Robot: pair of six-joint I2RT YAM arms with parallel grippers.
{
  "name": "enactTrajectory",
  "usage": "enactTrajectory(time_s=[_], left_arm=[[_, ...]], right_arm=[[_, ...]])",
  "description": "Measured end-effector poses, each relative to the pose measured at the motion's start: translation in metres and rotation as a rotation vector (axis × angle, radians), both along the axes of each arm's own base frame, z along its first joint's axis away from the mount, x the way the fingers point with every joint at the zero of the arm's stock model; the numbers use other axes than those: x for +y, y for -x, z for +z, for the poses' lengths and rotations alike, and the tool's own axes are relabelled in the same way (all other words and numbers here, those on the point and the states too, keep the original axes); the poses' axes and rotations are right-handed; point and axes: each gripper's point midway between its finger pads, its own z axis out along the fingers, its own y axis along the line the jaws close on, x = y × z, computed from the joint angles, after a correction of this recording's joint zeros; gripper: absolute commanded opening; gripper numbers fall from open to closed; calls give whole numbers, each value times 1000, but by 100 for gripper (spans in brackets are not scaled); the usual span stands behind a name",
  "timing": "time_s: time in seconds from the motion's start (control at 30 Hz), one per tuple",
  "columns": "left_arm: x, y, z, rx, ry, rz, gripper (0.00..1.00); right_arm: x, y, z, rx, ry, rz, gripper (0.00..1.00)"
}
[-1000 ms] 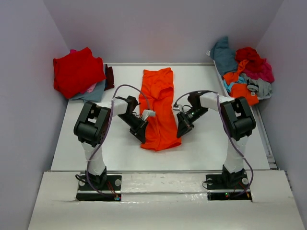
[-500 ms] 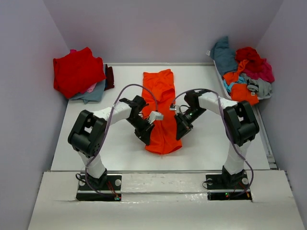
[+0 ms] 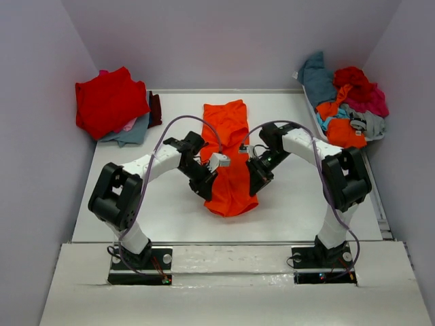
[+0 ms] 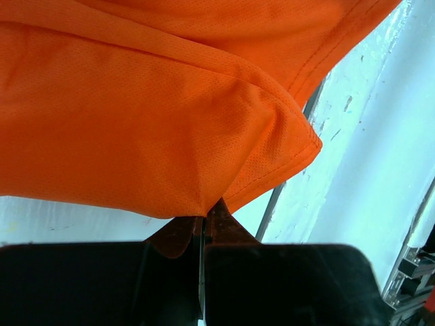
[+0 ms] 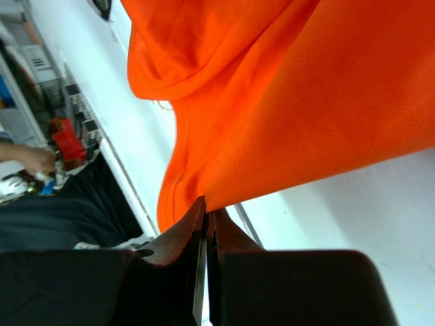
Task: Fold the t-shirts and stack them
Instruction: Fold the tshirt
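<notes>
A bright orange t-shirt (image 3: 230, 146) lies lengthwise in the middle of the white table (image 3: 146, 207), its near end bunched and lifted. My left gripper (image 3: 206, 190) is shut on the near left corner of that shirt. My right gripper (image 3: 255, 185) is shut on the near right corner. In the left wrist view the orange cloth (image 4: 149, 115) hangs from the closed tips of the left gripper (image 4: 206, 212). The right wrist view shows the orange cloth (image 5: 292, 102) pinched in the right gripper (image 5: 208, 212). Other t-shirts sit at the table's far corners.
A folded stack with a red shirt (image 3: 109, 102) on top and grey and dark ones beneath sits at the back left. A loose pile of teal, red, magenta, orange and grey shirts (image 3: 346, 102) fills a tray at the back right. Grey walls surround the table.
Both grippers have moved up, carrying the orange shirt's near corners with them. The shirt's near end now hangs higher off the table.
</notes>
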Motion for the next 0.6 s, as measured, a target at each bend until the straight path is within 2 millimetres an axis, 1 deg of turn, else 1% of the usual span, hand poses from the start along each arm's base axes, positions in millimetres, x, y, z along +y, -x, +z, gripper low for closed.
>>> enactTrajectory(time_s=[0.17,0.23,0.33,0.4,0.47,0.6], left_arm=[[2,-8,0,-21,-18,27,6],[2,-16,4,-40,-16,40,6],[0,-36,17,-91,-4,71,6],[-2,-48,27,-123,8,85,6],[-6,-66,39,-159,22,107,6],[-10,-97,51,-198,33,141,6]], right_arm=[[5,-27,14,-114,11,-6,7],[10,-40,25,-172,0,-9,7],[14,-52,35,-223,-9,-14,7],[15,-56,37,-233,-10,-16,7],[16,-60,36,-236,-5,-18,7],[17,-67,31,-233,12,-24,7]])
